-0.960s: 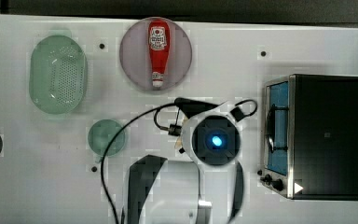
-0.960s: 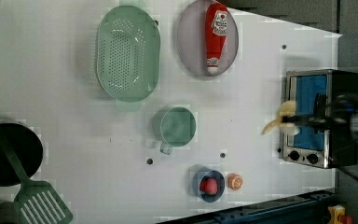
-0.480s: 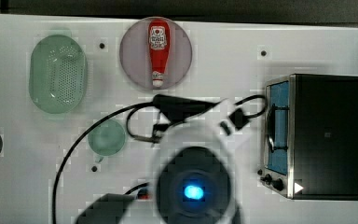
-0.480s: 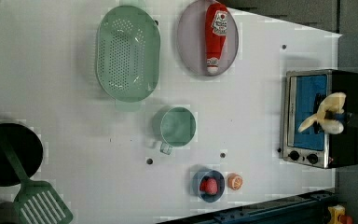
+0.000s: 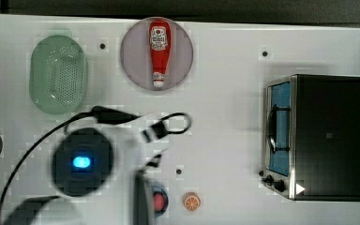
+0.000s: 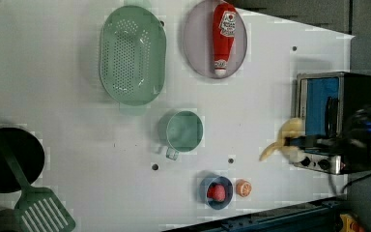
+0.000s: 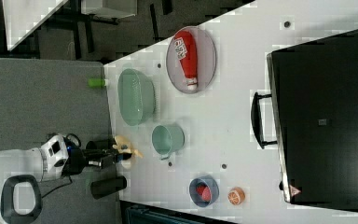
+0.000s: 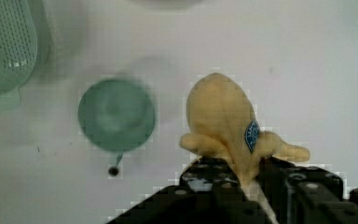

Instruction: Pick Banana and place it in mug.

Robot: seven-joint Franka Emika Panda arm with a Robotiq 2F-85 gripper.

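My gripper [image 8: 242,175] is shut on the stem end of the pale yellow banana [image 8: 223,123], which carries a small blue sticker. The banana [image 6: 282,142] hangs high above the table in the gripper [image 6: 295,142], and the right view has the banana [image 7: 125,147] just inside the table's left edge and most of the gripper beyond it. The teal mug [image 8: 116,114] stands upright on the table below, beside the banana in the wrist view. Nothing is inside the mug [image 6: 183,131], whose small handle points toward the table's front edge. In the top view my arm [image 5: 82,162] covers the mug.
A green colander [image 5: 58,75] and a plate [image 5: 180,56] with a ketchup bottle [image 5: 157,51] lie at the back. A toaster oven [image 5: 318,136] stands on the top view's right. A blue bowl [image 6: 216,192], an orange slice [image 5: 191,201], a black pan [image 6: 9,159] and a spatula [image 6: 41,212] sit near the front.
The arm has swung toward the top view's left, from beside the toaster oven to over the mug, still carrying the banana. The objects on the table have not moved.
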